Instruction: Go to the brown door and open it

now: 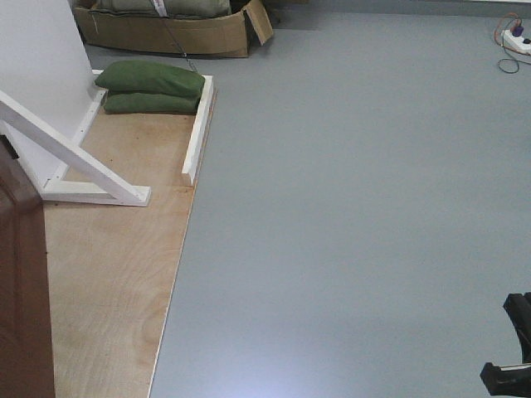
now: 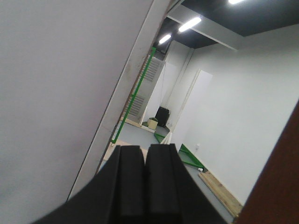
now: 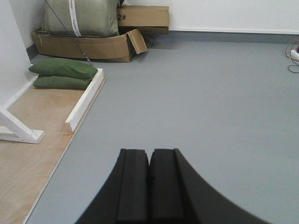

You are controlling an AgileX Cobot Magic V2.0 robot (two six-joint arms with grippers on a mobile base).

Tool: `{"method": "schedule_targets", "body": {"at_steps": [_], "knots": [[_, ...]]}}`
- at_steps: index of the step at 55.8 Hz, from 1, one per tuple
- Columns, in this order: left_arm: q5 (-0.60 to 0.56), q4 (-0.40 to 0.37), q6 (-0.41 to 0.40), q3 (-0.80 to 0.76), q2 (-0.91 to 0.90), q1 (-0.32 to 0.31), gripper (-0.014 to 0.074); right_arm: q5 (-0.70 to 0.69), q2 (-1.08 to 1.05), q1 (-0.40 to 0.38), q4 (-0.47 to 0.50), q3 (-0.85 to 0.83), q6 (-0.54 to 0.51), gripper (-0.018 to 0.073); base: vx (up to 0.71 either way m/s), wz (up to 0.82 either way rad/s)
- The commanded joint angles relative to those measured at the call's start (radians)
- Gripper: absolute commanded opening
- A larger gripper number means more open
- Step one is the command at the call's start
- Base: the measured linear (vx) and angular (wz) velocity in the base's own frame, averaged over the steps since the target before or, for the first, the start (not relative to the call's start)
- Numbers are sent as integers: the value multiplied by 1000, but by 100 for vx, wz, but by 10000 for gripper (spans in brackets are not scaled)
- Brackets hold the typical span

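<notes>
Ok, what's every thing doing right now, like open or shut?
Left tool: shut, empty.
Right tool: shut, empty.
Brown door: only its edge shows; open or shut, cannot tell.
Cardboard box: flap folded open.
Green sandbags: stacked, one atop the other.

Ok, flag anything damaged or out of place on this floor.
The cardboard box by the far wall sags, its end flap bent outward. A power strip with loose cable lies on the floor, far right.
</notes>
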Motion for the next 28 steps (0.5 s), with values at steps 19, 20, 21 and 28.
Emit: {"method": "schedule_targets", "body": {"at_steps": [19, 20, 21, 28], "knots": [[-46, 43, -124, -185, 197, -1, -3, -82, -6, 1, -4, 3, -8, 0, 0, 0], [-47, 41, -124, -194, 204, 1, -3, -82, -6, 1, -4, 3, -8, 0, 0, 0], [-47, 38, -124, -200, 209, 2, -3, -82, -6, 1, -4, 3, -8, 0, 0, 0], [-69, -23, -124, -251, 247, 2, -3, -82, -6, 1, -4, 3, -8, 0, 0, 0]]}}
